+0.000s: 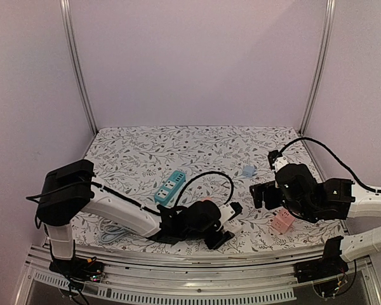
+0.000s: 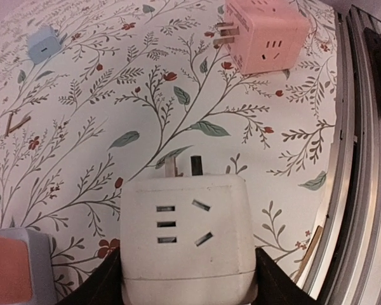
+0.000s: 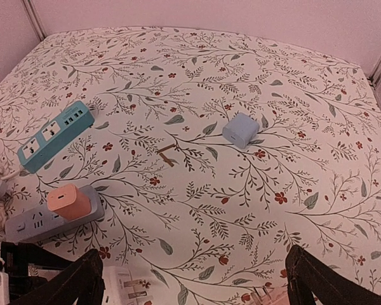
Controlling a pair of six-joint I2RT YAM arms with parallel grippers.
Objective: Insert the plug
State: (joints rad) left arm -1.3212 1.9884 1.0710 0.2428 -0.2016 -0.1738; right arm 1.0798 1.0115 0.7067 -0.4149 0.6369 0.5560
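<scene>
White plastic plug (image 2: pixel 185 235), judged light and rigid, is pinched by its sides in the left end effector (image 2: pixel 185 286), prongs (image 2: pixel 195 166) at 12 o'clock.

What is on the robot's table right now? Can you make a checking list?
Surface: flowery tablecloth, lying flat.
Job's things: white plug cube, prongs pointing away from the claw; teal power strip; grey power strip with an orange plug in it.
Clutter: pink cube; light blue cube.
Grippers: left claw shut on the white plug cube; right claw open, holding nothing.
Cables: black cable arcing near the teal power strip; pale cord bundled by the left arm.
Surroundings: plain walls; metal posts.
</scene>
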